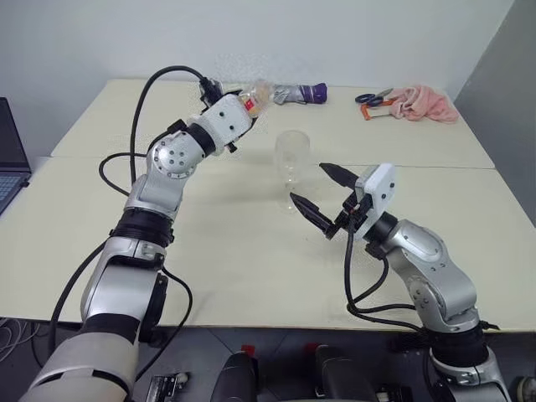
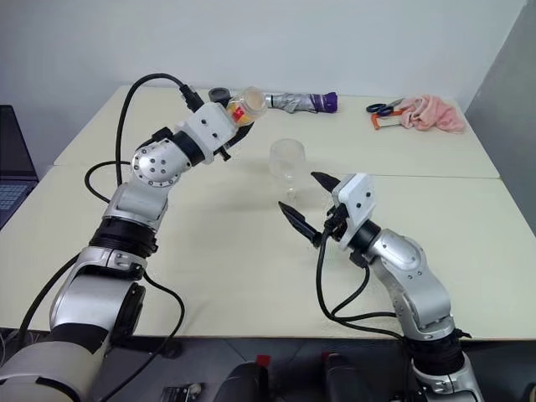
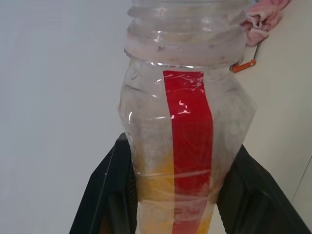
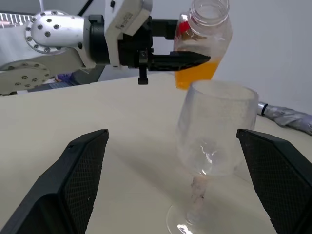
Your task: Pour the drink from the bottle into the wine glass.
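Orange drink (image 4: 197, 73) sits in the lower part of the bottle (image 4: 202, 41), which the left claw (image 4: 192, 59) grips around its body and holds tilted in the air, above and just behind the wine glass (image 4: 214, 134). From the right wrist view the bottle's mouth looks uncapped. The glass stands upright on the cream surface (image 1: 243, 260) and looks empty, so no pouring has happened yet; judging by this, the lift and approach are done, and what remains is bringing the mouth over the rim and tipping further. The right claw (image 1: 328, 201) is spread wide, its fingers either side of the glass but apart from it, probably ready to steady it. A red stripe runs down the bottle's label (image 3: 190, 141); no writing or brand on it can be read.
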### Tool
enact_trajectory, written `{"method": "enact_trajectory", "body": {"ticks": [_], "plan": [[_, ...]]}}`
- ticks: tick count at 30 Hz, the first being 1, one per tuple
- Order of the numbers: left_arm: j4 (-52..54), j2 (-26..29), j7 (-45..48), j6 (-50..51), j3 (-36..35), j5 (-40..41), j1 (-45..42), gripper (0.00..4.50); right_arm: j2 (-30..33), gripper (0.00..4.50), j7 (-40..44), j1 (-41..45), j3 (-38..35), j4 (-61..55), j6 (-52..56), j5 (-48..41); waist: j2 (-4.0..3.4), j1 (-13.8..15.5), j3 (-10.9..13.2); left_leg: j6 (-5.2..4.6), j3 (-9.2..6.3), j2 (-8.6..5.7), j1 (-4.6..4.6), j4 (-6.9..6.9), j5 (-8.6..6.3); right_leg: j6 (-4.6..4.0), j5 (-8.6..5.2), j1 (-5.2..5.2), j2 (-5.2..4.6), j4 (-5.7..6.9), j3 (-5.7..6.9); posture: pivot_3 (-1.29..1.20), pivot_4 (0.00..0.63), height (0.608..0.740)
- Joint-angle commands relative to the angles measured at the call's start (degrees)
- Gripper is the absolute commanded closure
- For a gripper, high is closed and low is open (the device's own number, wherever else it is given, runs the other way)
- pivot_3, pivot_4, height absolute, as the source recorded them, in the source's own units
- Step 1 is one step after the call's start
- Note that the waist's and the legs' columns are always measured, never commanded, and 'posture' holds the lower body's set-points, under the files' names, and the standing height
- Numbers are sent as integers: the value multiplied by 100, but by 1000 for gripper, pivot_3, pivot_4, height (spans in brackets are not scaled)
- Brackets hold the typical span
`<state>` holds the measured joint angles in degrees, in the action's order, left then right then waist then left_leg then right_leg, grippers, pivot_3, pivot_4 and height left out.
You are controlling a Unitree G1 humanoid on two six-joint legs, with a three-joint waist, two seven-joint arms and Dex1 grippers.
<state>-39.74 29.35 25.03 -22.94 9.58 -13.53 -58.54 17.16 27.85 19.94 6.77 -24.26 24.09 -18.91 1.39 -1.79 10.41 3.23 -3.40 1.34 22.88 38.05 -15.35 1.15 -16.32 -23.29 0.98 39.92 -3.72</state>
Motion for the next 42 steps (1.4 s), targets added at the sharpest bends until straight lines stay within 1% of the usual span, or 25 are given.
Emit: {"method": "enact_trajectory", "body": {"ticks": [1, 4, 9, 17, 27, 42], "plan": [[-69, 73, -232, -595, 160, -374, -370, 2811, -85, 0, -213, 172, -81, -47, 104, 50, 0, 0, 0, 0, -1, 0, 0, 0, 0, 0, 0, 0, 0, 0, 1, 0, 150, 740], [-244, 144, -402, -908, 296, -689, -471, 2811, -140, 0, -380, 238, -108, 45, 20, 186, 0, -2, 0, 0, 1, 0, 1, -1, 0, 0, 0, -1, 0, 0, -1, 0, 150, 740], [-447, 181, -595, -1248, 396, -956, -594, 2811, -242, 0, -472, 263, -182, 92, -59, 208, 0, -3, 0, 0, 2, 0, 1, -2, 0, 0, 0, -3, 0, 1, -2, 0, 150, 740], [-717, 310, -1109, -1661, 632, -1599, -807, 2811, -182, 0, -350, 122, -147, 10, -141, 239, 0, -3, 0, -1, 1, -2, 1, -2, 0, 0, 0, -3, 0, 1, -1, 0, 150, 740], [-1052, 431, -1666, -1811, 890, -2173, -1092, 2811, -178, 0, -317, 80, -85, 14, -176, 298, 0, -4, 0, -1, 1, -1, 1, -2, 0, 0, 0, -3, 0, 2, 0, 0, 150, 740], [-1199, 565, -2187, -1921, 1119, -2675, -1341, 2811, -237, 0, -326, 38, -36, 35, -262, 451, 0, -3, 0, 0, 2, -2, 1, -2, 0, 0, 0, -3, -1, 2, 0, 0, 150, 740]]}}
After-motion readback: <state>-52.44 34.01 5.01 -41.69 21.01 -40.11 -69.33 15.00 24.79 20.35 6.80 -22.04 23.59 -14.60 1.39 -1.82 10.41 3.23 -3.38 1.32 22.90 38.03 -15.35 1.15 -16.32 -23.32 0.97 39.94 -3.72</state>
